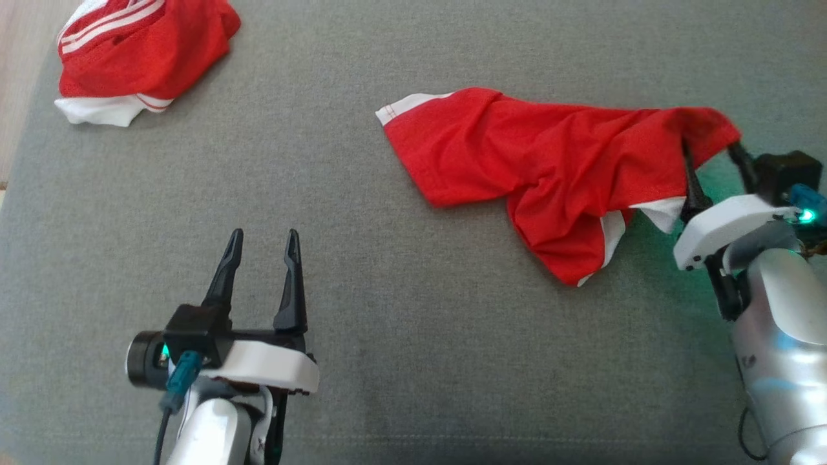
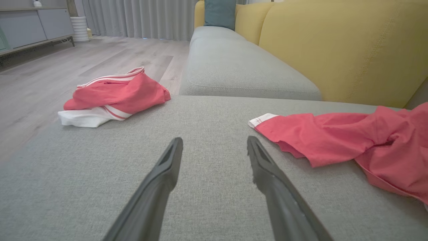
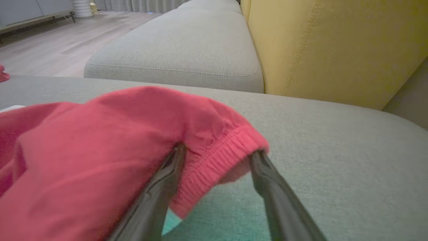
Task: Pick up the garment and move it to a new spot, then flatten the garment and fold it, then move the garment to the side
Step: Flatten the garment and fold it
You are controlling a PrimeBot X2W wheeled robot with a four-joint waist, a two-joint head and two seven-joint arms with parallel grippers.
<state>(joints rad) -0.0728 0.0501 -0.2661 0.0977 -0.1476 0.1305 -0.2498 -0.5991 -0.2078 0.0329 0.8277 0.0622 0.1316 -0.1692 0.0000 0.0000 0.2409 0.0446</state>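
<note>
The garment (image 1: 549, 161), red shorts with white trim, lies crumpled on the grey sofa seat at centre right; it also shows in the left wrist view (image 2: 351, 140). Its elastic waistband (image 3: 217, 157) is draped over the tips of my right gripper (image 1: 711, 152), whose fingers (image 3: 267, 180) stand apart with the cloth loose between them. My left gripper (image 1: 265, 239) hovers open over bare cushion at lower left, well clear of the garment's white-hemmed leg (image 2: 262, 119), with nothing between its fingers (image 2: 167, 167).
A second red and white garment (image 1: 142, 55) lies bunched at the seat's far left corner. The yellow backrest (image 2: 334, 43) rises beyond the grey seat (image 1: 413, 323). Wooden floor (image 2: 67, 67) lies past the seat's left edge.
</note>
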